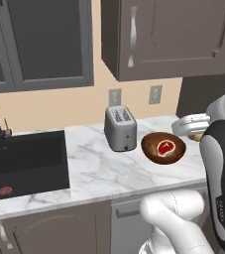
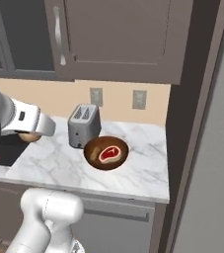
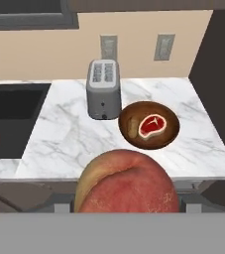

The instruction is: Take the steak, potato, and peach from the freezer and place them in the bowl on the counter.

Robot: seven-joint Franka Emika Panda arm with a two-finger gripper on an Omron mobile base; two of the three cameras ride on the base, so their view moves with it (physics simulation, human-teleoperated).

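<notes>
A red-orange peach (image 3: 128, 184) with a yellowish blush looms at the bottom of the hand view, hiding the fingertips. My gripper (image 1: 195, 132) is shut on the peach (image 1: 198, 137) and hovers in front of the counter, with the bowl (image 1: 148, 141) ahead. From the right base view the gripper (image 2: 32, 132) and peach (image 2: 28, 138) hang left of the toaster. The dark wooden bowl (image 3: 171, 135) holds the steak (image 3: 151, 125) and, at its left, the tan potato (image 3: 132, 127). The freezer's (image 2: 217, 173) grey face stands at far right.
A silver toaster (image 1: 120, 128) stands just left of the bowl. The black sink (image 1: 25, 161) with a small red item (image 1: 5, 190) in it lies at the counter's left end. Dark wall cabinets (image 1: 168, 34) hang overhead.
</notes>
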